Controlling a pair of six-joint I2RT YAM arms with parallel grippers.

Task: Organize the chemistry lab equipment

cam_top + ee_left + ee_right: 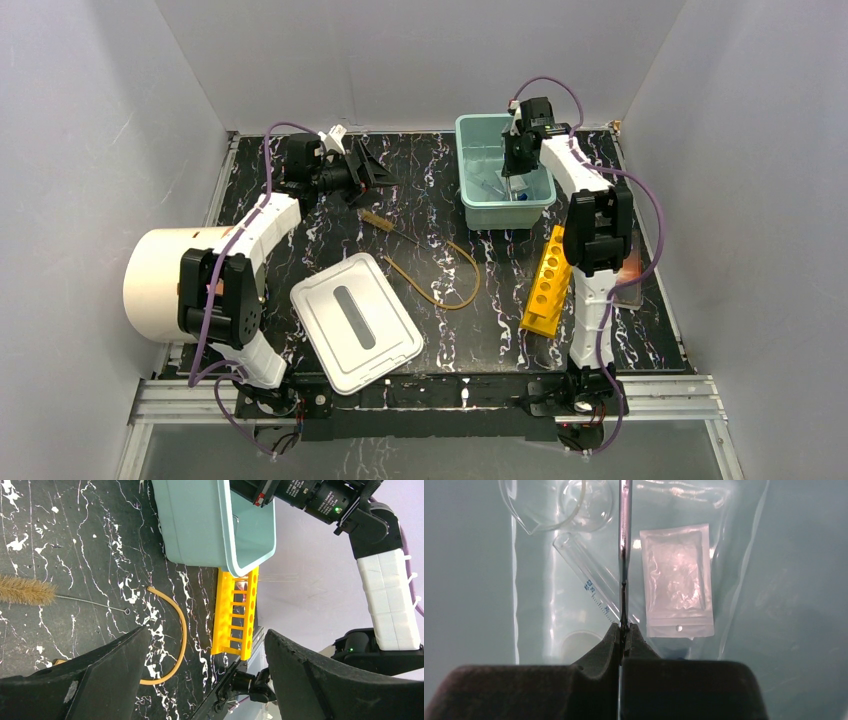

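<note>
My right gripper (511,178) reaches down into the teal bin (508,214) and is shut on thin metal tongs (624,540), which stick straight out from its closed fingertips (624,628). Under the tongs in the bin lie a white packet (679,587), a clear glass beaker (556,505) and a graduated clear tube (589,587). My left gripper (375,170) hangs open and empty at the back left, (205,645) pointing toward the bin. The tan brush (385,222) (25,591) and the amber tubing loop (450,275) (177,635) lie on the dark marbled table.
A yellow test-tube rack (548,282) (239,612) leans in front of the bin beside the right arm. A white lid (356,322) lies at the front centre. A big cream cylinder (165,285) rests on its side at the left edge. White walls enclose the table.
</note>
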